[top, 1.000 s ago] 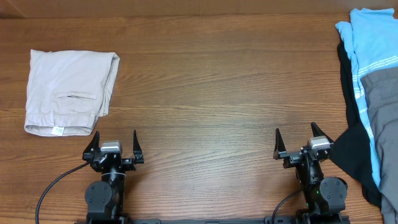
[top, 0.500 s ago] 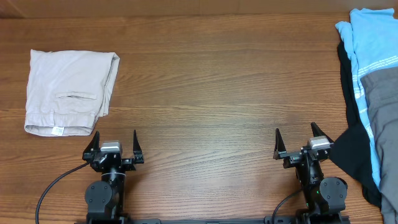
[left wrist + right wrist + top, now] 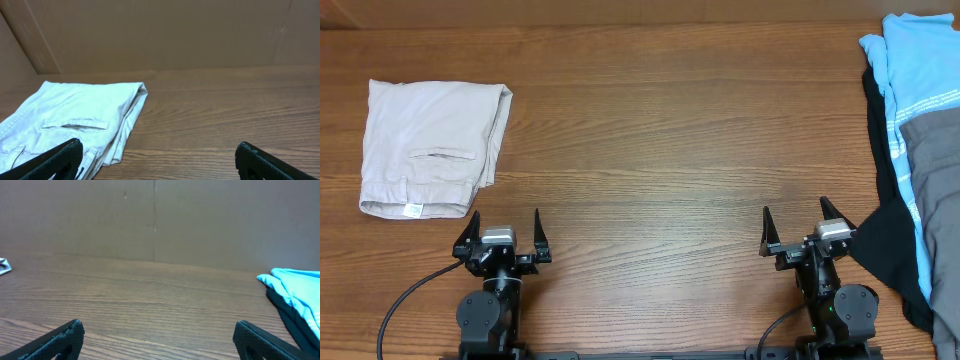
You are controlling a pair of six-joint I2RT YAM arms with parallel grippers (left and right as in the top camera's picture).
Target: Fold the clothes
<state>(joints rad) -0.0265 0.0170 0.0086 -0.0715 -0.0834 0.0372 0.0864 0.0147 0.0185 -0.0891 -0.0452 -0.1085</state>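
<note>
The beige shorts (image 3: 430,145) lie folded flat at the table's far left, slit pocket up and a small white label at the near edge. They also show in the left wrist view (image 3: 75,122), ahead and to the left. My left gripper (image 3: 504,232) sits open and empty at the near edge, just below and right of the shorts; its fingers show in the left wrist view (image 3: 159,159). My right gripper (image 3: 797,228) is open and empty at the near right; its fingers show in the right wrist view (image 3: 159,339).
A pile of other garments, light blue (image 3: 910,70), grey (image 3: 935,170) and black (image 3: 880,250), lies along the right edge next to my right gripper. The blue one shows in the right wrist view (image 3: 295,287). A brown wall stands behind the table.
</note>
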